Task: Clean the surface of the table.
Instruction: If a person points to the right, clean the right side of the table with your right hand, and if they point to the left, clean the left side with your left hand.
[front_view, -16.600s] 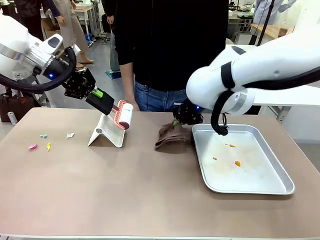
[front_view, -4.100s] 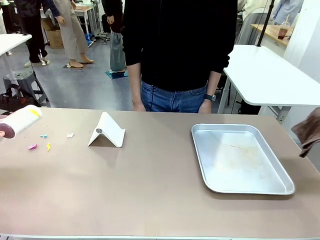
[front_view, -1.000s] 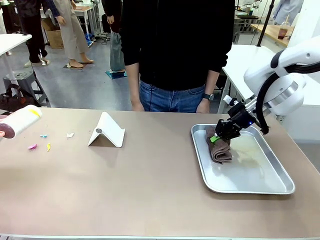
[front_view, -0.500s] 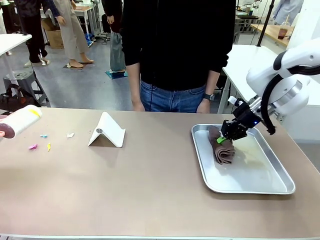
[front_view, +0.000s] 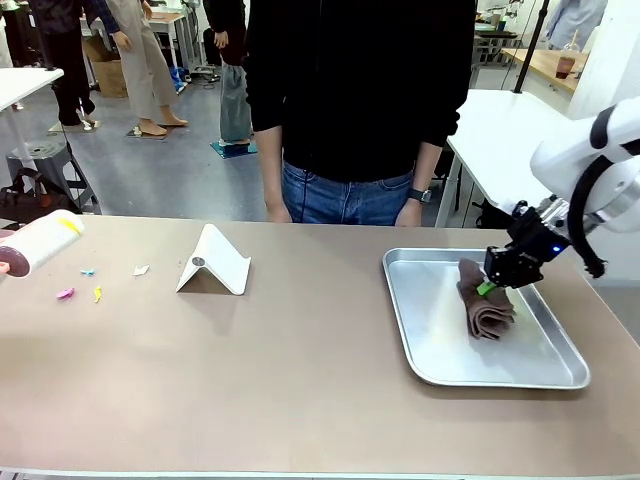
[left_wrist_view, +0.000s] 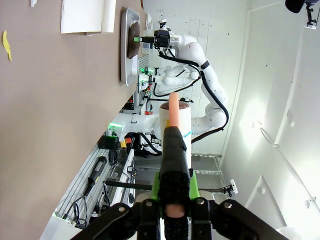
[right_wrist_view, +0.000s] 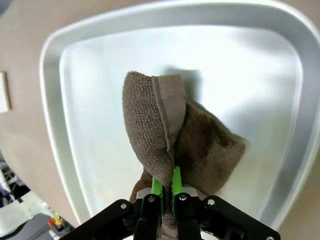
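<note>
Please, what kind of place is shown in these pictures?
Probably a robotics laboratory or workshop: a white robot arm works at the brown table, white-topped work tables stand behind the person, and cabled equipment sits nearby.

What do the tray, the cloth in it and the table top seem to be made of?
Tray: metal, likely aluminium or steel; silver, with dull reflections.
Cloth: brown terry-like fabric; looped nap, soft folds.
Table: matte taupe top, perhaps laminate; smooth, no visible grain.
</note>
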